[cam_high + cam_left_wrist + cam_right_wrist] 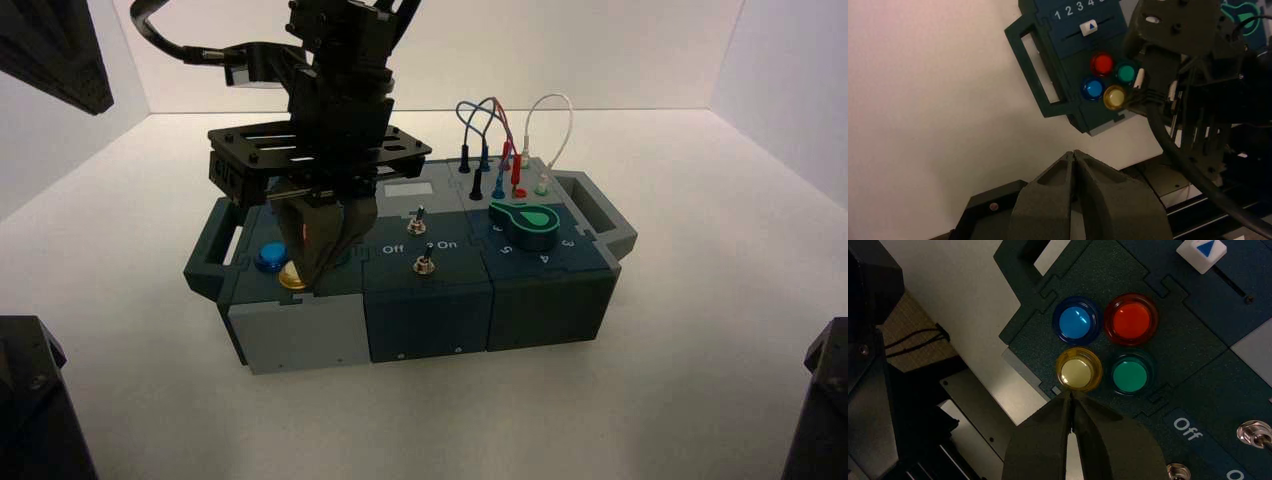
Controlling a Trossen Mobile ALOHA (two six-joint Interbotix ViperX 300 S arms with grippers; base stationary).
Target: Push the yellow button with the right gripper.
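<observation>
The yellow button [1078,369] is a pale dome with an amber rim, in a cluster of round buttons at the left end of the box [300,335]. In the high view the yellow button [291,277] peeks out beside the dark fingers. My right gripper [1071,394] is shut and empty, its narrow tip right at the button's rim. I cannot tell whether it touches. From above, the right gripper [306,278] points down onto that corner. The yellow button [1114,96] also shows in the left wrist view. My left gripper [1074,152] is shut, hanging over the white table off the box's button end.
Beside the yellow one sit a blue button [1075,321], a red button [1131,320] and a teal button [1130,376]. A white slider cap [1207,252] lies beyond them. Two toggle switches [424,264], a green knob [526,222] and looped wires [500,130] fill the box's middle and right.
</observation>
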